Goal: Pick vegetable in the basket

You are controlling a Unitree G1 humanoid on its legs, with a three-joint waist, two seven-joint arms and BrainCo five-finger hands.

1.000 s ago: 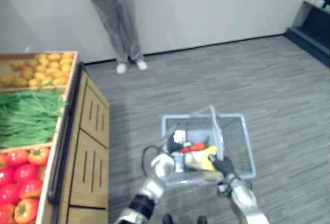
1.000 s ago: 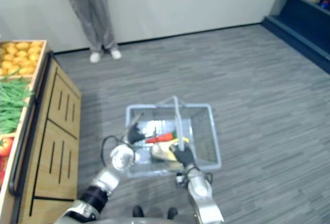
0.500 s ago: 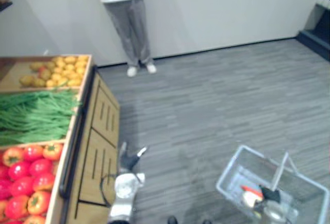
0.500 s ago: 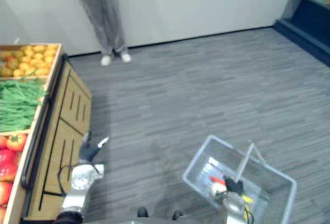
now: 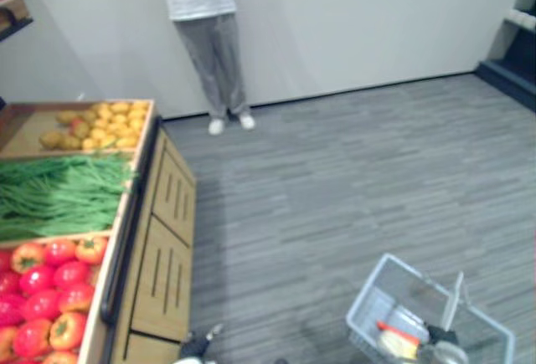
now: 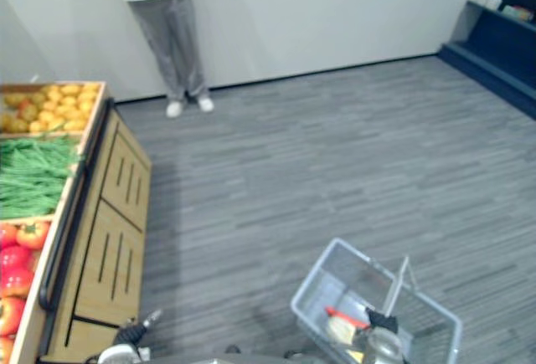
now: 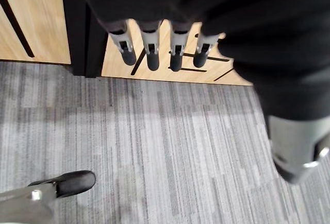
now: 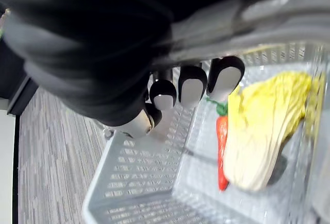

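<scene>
**Eye views:** basket point(image 5: 366, 299) at lower right, containing carrot point(image 5: 394, 329) and cabbage point(image 5: 396, 346); right hand point(image 5: 441, 335) at its handle point(image 5: 457, 290); produce stand point(image 5: 159, 238) at left.
**Left wrist view:** left hand point(image 7: 152, 54) empty, fingers straight and spread, above floor point(image 7: 154, 141).
**Right wrist view:** right hand's fingers curled round the handle.

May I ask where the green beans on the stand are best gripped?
Probably from above, pinching across the middle of a few pods: the green beans lie flat and roughly parallel, in a pile that is open on top.

stand point(image 5: 159, 272) left | basket point(image 8: 129, 183) right | carrot point(image 8: 221, 152), probably cabbage point(image 8: 263, 131) inside | person point(image 5: 209, 38) behind
</scene>
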